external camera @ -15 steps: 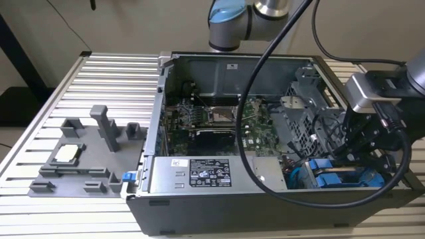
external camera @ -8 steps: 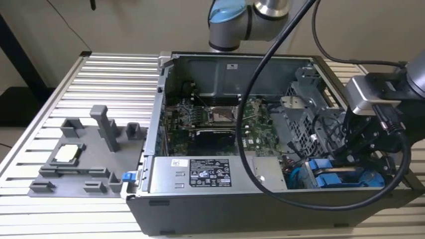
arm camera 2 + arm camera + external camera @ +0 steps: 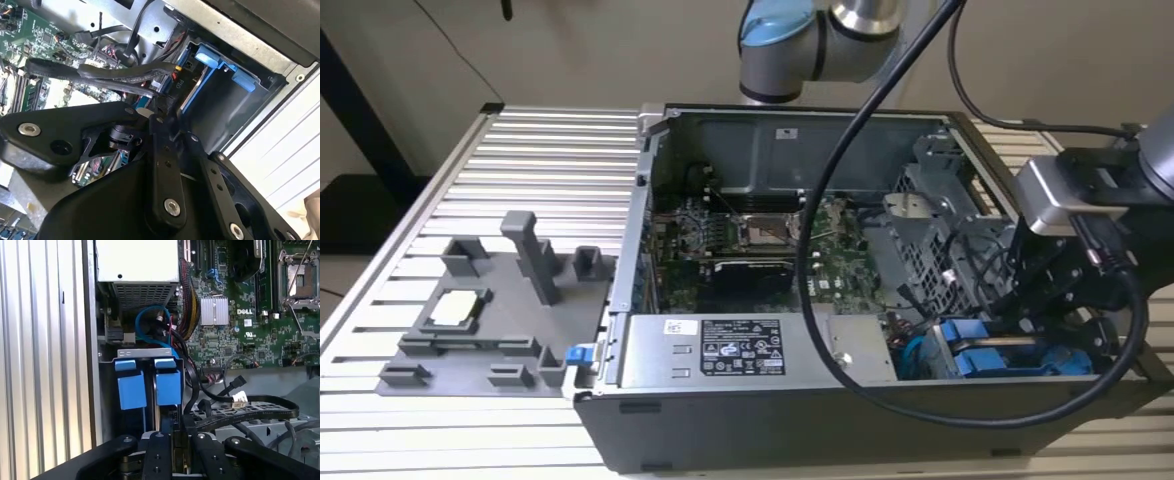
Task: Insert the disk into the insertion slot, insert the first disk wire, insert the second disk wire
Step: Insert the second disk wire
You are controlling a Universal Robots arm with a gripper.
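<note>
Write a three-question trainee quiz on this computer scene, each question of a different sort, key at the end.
1. True or false: the disk with its blue frame tabs lies outside the computer case on the slatted table.
2. Multiple choice: in the exterior view, the gripper is at the case's (A) left end, (B) right end by the drive cage, (C) middle over the motherboard.
3. Fill in: the silver labelled box along the case's near wall is the ____.

Key: 1 false; 2 B; 3 power supply.
</note>
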